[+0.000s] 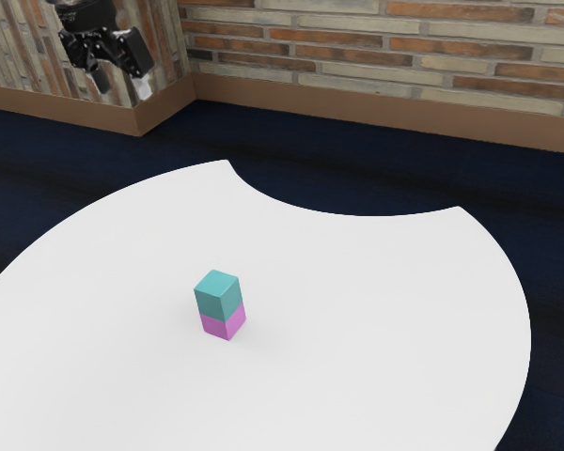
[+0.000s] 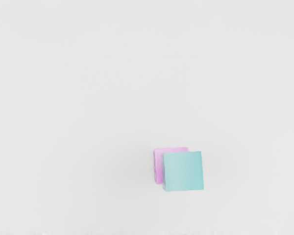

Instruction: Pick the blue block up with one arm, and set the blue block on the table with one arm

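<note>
High at the exterior view's upper left hangs my black gripper [image 1: 121, 84], open, its fingers apart with nothing between them. The blue block [image 1: 219, 294], teal in colour, rests on top of a pink-purple block [image 1: 224, 322] on the white table [image 1: 357, 310]. My gripper is well above the stack and off toward the exterior view's left, touching neither block. From above, in the wrist view, the blue block [image 2: 183, 171] covers much of the pink block [image 2: 159, 169], whose edges show along two sides.
The round white table has a curved notch in its far edge [image 1: 357, 215]. Beyond it lie a dark blue floor [image 1: 291, 141] and a brick wall [image 1: 385, 47] with a brown baseboard.
</note>
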You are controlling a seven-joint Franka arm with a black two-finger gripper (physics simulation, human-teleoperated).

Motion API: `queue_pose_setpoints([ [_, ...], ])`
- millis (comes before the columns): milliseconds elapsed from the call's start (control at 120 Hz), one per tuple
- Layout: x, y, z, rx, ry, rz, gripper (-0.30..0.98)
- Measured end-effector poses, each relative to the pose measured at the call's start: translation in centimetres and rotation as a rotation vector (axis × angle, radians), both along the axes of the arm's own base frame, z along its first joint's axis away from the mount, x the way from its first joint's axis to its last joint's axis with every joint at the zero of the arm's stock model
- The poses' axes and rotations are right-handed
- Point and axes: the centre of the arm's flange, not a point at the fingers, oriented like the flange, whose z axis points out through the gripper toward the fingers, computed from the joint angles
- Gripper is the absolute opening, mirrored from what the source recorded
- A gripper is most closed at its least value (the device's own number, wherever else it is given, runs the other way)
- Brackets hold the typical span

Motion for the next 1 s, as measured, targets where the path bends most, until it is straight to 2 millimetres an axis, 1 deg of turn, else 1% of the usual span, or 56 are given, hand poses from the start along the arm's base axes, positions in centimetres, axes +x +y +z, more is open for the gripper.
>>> queue_pose_setpoints([
  [92,-0.5,4.3,-0.1,-0.002,0.006,0.051,0.67],
  [200,-1.9,10.5,-0.1,-0.001,0.010,0.142,0.66],
  [217,-2.3,11.5,0.2,0.000,0.004,0.157,0.66],
  [225,-2.8,11.9,1.2,0.003,-0.015,0.162,0.66],
  [250,-5.2,12.7,5.4,0.015,-0.098,0.175,0.66],
  [275,-8.2,13.5,9.5,0.030,-0.179,0.190,0.66],
  [292,-10.1,13.9,11.5,0.040,-0.217,0.200,0.66],
  [317,-12.0,14.1,13.3,0.051,-0.246,0.204,0.67],
  [350,-12.8,13.6,14.0,0.057,-0.251,0.189,0.67],
  [367,-12.2,13.4,13.6,0.066,-0.234,0.182,0.67],
  [408,-9.9,12.3,11.9,0.097,-0.176,0.160,0.66],
  [450,-6.5,12.5,8.4,0.125,-0.083,0.161,0.66],
  [492,-3.7,12.7,5.1,0.137,-0.008,0.159,0.66],
  [517,-2.3,12.9,3.2,0.139,0.030,0.155,0.66],
  [558,-0.8,13.6,0.3,0.139,0.080,0.157,0.66],
  [592,-0.1,15.0,-2.0,0.138,0.113,0.173,0.66],
  [658,1.0,17.9,-5.5,0.134,0.152,0.207,0.66],
  [725,2.5,19.3,-8.6,0.108,0.174,0.211,0.66],
  [775,3.5,19.9,-11.1,0.080,0.188,0.207,0.66],
  [833,4.7,19.8,-13.2,0.061,0.190,0.191,0.66],
  [900,5.5,19.3,-14.5,0.047,0.184,0.169,0.66],
  [950,6.1,18.2,-15.1,0.041,0.180,0.140,0.66],
  [1000,6.2,16.0,-16.6,0.019,0.188,0.092,0.66],
])
